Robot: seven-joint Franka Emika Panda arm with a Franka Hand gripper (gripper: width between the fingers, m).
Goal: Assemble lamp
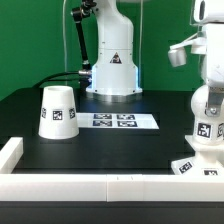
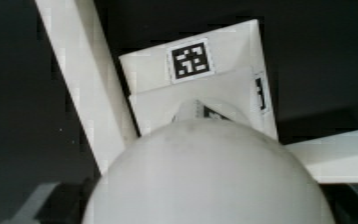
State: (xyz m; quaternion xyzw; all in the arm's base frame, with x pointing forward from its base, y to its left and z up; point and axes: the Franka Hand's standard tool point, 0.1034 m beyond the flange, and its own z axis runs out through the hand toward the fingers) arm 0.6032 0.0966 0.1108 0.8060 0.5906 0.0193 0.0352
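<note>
Shade [image 1: 58, 111] sitting near the table's left edge; bulb [image 1: 209, 110] standing over base [image 1: 197, 163] at the right edge. Gripper [image 1: 193, 49] is hanging above the bulb, its opening not discernible. Both views are showing the base's tag [image 2: 190, 60]; no readable writing.

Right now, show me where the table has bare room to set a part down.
Most free: the black table between the marker board and the white front rail, right of the shade. Also bare: behind the shade. Crowded: the exterior view's right, where the gripper hangs over the bulb on the base.
</note>
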